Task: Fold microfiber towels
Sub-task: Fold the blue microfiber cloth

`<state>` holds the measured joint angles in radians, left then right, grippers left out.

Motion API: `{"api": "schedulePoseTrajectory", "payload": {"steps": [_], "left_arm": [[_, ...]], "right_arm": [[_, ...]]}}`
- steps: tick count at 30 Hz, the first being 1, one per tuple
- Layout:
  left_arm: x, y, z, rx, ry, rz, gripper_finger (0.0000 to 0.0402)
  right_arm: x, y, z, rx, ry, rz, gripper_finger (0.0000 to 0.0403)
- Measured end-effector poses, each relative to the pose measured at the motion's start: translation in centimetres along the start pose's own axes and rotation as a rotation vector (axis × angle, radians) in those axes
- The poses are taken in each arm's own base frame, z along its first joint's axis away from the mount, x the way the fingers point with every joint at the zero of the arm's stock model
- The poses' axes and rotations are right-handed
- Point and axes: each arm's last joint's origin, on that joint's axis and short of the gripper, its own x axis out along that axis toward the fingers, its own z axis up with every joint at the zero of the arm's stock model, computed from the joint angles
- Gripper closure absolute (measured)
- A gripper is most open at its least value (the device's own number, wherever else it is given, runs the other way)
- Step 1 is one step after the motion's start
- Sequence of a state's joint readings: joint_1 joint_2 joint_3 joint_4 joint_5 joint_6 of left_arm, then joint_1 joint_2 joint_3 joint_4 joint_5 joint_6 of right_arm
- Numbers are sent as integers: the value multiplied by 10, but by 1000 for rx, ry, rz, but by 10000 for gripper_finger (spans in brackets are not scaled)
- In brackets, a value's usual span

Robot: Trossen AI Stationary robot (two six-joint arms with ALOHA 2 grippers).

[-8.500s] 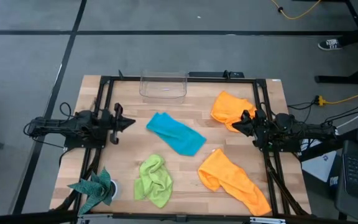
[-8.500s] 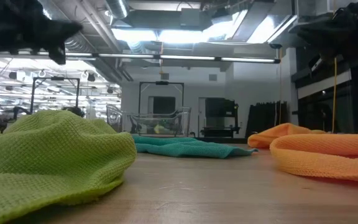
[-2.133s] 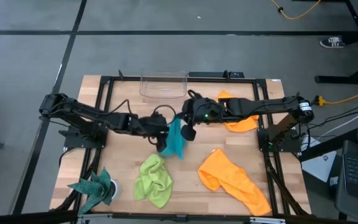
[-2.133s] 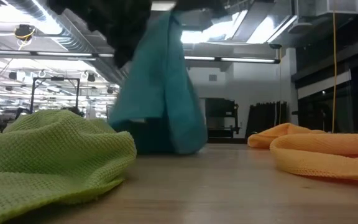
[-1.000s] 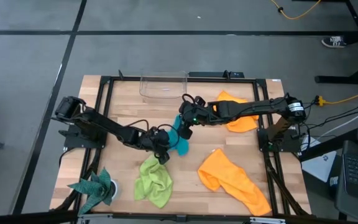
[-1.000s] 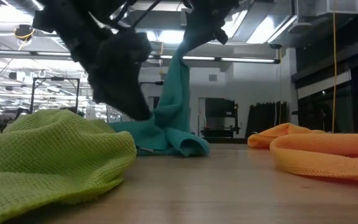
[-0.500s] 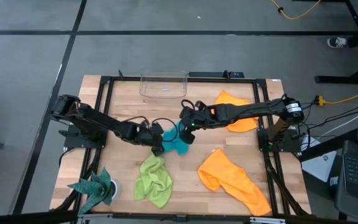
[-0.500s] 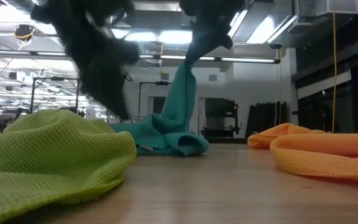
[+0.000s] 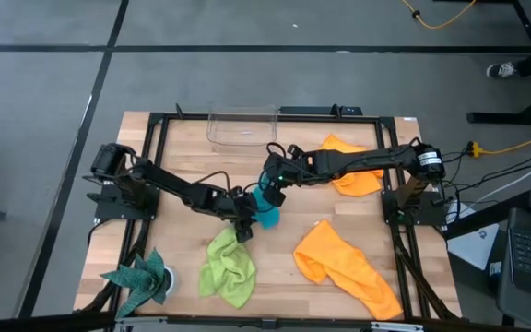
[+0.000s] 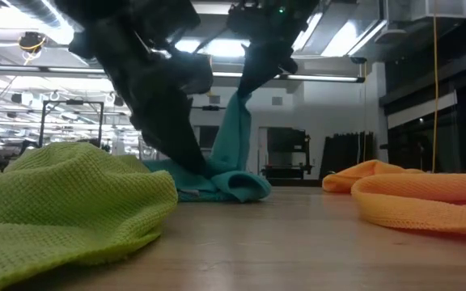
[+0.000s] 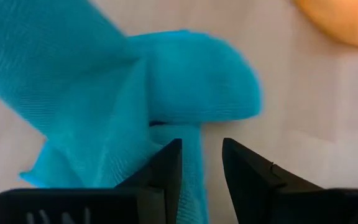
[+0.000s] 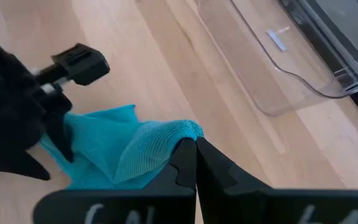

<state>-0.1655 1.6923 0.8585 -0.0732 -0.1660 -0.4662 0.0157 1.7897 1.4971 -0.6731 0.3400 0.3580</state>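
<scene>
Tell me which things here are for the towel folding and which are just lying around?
For the job:
- blue towel, pinched by the right tool
- green towel
- near orange towel
- far orange towel

Lying about:
- clear tray
- dark green spiky plant

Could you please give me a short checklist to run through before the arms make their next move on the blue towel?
1. Right gripper shut on a raised edge of the blue towel: ok.
2. Left gripper has the towel between its fingers: not ok; its fingers stand apart at a fold, not closed on the cloth.
3. Towel spread flat for folding: not ok; in the low view it hangs bunched, its lower part heaped on the table.
4. Green towel clear of the work area: cannot tell; it lies close beside the left gripper.
5. Orange towels out of the way: ok.
6. Clear bin untouched: ok.
</scene>
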Motion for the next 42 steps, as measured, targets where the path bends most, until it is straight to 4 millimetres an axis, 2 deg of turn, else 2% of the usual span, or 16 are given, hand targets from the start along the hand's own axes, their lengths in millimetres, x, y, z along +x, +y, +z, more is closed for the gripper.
{"api": "schedulePoseTrajectory", "payload": {"steps": [4,9,13,18,25,33,37,42], "left_arm": [[1,4,2,10,-11,32,294],[2,4,0,168,1,48,294],[7,6,-7,221,49,78,294],[13,5,-11,228,75,55,294],[12,4,-10,202,119,-90,291],[13,9,-9,200,108,-12,278],[14,10,-10,204,112,13,298],[13,8,-13,214,121,30,349]], "right_arm": [[0,1,0,1,9,25,403],[0,1,0,0,7,28,403],[0,1,0,1,7,28,403],[0,1,0,0,10,27,403],[0,1,0,-1,12,26,403],[0,1,-1,2,14,30,402],[0,1,-1,3,19,43,402],[0,1,-1,3,19,44,402]]}}
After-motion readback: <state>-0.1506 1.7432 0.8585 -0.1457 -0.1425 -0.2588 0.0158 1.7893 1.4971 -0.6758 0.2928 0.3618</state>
